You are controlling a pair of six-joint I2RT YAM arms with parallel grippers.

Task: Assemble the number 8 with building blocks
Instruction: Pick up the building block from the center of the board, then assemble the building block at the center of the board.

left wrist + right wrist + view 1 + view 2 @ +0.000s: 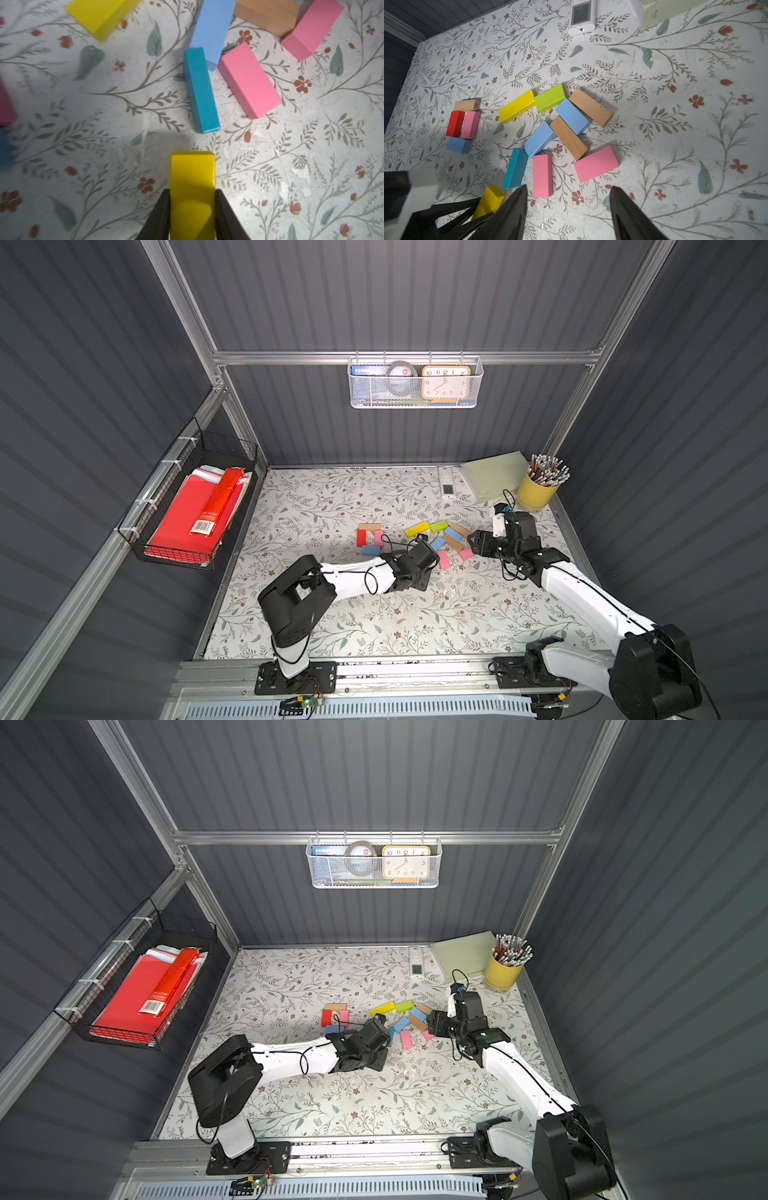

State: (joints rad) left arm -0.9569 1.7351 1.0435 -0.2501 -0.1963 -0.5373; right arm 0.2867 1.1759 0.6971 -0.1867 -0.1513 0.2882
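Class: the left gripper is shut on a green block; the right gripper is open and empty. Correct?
No: the left gripper is shut on a yellow block, not green (left wrist view). The right gripper is open and empty.

The 2 top views look steeply down from high above the front of the table (pixel 374 497), facing the back wall (pixel 395 302), far from the teal block (pixel 516 168). The left wrist camera hangs close over that block; the right wrist camera looks from farther off, obliquely. The 2 wrist views share it.

Yellow block (pixel 192 187) and fingers (pixel 160 218) run off the left wrist view's edge
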